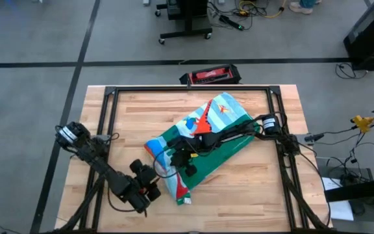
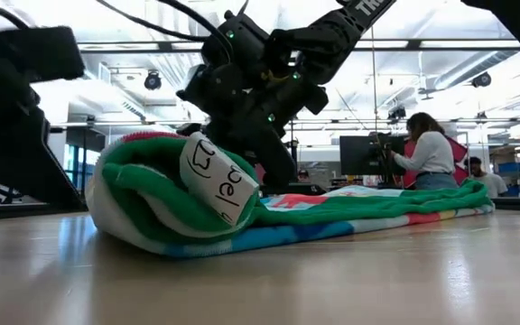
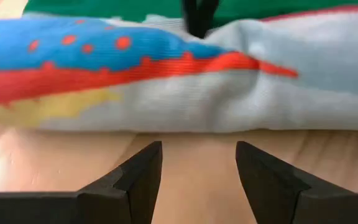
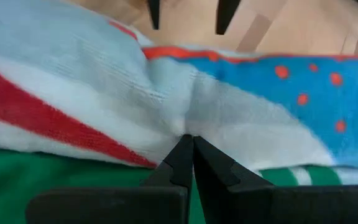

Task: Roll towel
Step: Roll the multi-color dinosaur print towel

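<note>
Fingers of right gripper (image 4: pixel 188 149) pressing together into the towel (image 1: pixel 203 140) | left gripper (image 3: pixel 197 171) fingers standing apart beside its rolled edge on the desk (image 1: pixel 252 195)

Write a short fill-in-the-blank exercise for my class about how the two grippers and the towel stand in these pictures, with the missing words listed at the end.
1. The right gripper rests on the towel with its fingers ____.
2. The left gripper sits on the bare wooden table beside the towel, its fingers ____.
3. The towel's border is coloured ____.

Missing words: shut; open; green
</note>
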Motion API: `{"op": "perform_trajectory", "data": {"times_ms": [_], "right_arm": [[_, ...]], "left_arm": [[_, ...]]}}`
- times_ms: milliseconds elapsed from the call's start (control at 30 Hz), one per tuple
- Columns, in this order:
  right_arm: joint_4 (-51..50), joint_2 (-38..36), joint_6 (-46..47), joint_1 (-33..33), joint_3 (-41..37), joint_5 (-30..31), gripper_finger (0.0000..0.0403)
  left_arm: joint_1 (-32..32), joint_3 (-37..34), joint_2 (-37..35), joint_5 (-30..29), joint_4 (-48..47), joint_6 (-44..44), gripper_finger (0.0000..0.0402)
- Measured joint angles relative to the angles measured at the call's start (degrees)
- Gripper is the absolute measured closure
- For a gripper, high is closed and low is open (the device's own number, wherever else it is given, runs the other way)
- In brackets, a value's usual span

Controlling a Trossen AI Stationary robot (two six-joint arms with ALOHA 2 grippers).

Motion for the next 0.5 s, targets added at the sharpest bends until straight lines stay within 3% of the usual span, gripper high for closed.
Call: {"op": "perform_trajectory", "data": {"times_ms": [500], "right_arm": [[-1.93, -1.64, -1.79, -0.34, -0.13, 0.43, 0.0403]], "left_arm": [[2.45, -0.04, 1.51, -2.42, 0.35, 1.41, 0.0212]]}}
